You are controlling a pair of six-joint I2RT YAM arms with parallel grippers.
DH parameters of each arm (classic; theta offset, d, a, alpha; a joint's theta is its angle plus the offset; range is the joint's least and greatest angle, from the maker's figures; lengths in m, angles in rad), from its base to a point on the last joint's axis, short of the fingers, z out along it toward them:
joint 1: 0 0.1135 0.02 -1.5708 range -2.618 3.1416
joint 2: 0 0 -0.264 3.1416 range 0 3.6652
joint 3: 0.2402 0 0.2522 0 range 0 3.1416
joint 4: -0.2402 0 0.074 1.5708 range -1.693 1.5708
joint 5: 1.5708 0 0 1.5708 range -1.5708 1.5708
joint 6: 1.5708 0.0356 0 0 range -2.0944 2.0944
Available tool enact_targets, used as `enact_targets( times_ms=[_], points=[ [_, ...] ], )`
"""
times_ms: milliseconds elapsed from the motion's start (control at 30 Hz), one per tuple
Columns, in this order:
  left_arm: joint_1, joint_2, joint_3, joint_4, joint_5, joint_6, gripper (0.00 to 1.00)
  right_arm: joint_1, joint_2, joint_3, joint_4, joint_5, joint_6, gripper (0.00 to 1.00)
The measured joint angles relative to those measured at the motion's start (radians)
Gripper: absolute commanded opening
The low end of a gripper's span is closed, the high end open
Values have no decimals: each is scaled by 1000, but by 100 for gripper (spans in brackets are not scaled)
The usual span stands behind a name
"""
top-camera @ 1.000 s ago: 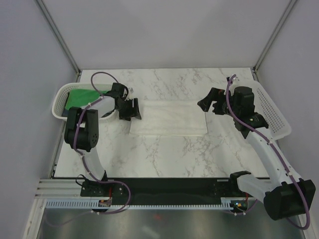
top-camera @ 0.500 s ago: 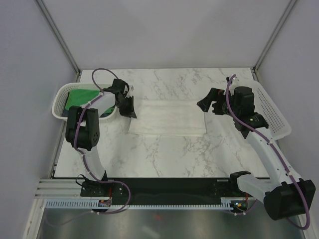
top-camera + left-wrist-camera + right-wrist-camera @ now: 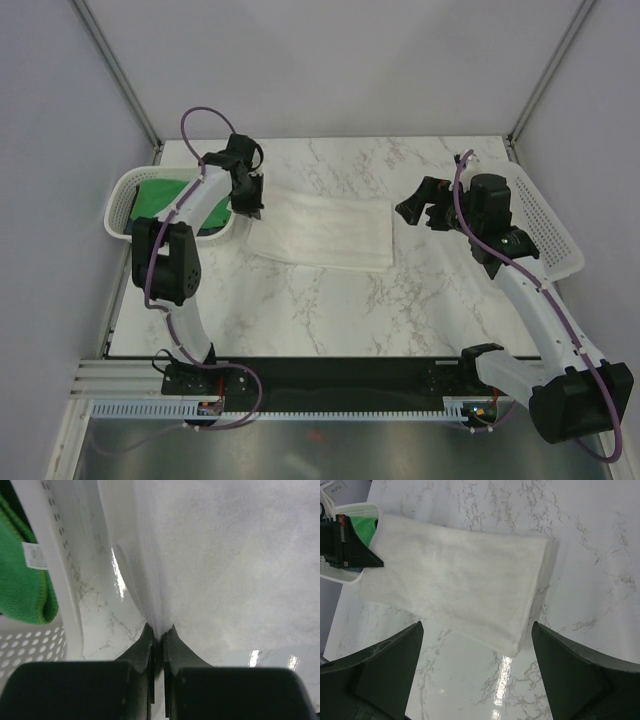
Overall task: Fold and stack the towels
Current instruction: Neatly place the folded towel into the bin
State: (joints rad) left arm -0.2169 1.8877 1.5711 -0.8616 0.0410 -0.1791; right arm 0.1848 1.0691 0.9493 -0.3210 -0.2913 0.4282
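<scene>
While pinched shut on left edge of white towel (image 3: 325,232), left end effector (image 3: 250,207) at upper left. Towel lying mid-frame on counter (image 3: 400,300). Right end effector (image 3: 417,211) gaping, empty, at right. Fold in hand; next, probably carry edge leftward.

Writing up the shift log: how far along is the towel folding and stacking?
Done: the white towel lies folded into a flat rectangle on the table.
In hand: the left gripper is shut on the towel's left end, beside the basket. The right gripper hangs open, holding nothing.
Left: the green towel sits in that basket, apart from the white one, so nothing is stacked yet.
</scene>
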Motion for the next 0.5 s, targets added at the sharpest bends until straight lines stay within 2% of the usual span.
enact_targets(
  times_ms=[333,500],
  points=[
    [-5,0,241,-123,-245,36,2,0,-6,-2,14,0,-10,98],
    [41,5,314,-147,-332,56,2,0,-6,-14,18,-6,-10,98]
  ],
)
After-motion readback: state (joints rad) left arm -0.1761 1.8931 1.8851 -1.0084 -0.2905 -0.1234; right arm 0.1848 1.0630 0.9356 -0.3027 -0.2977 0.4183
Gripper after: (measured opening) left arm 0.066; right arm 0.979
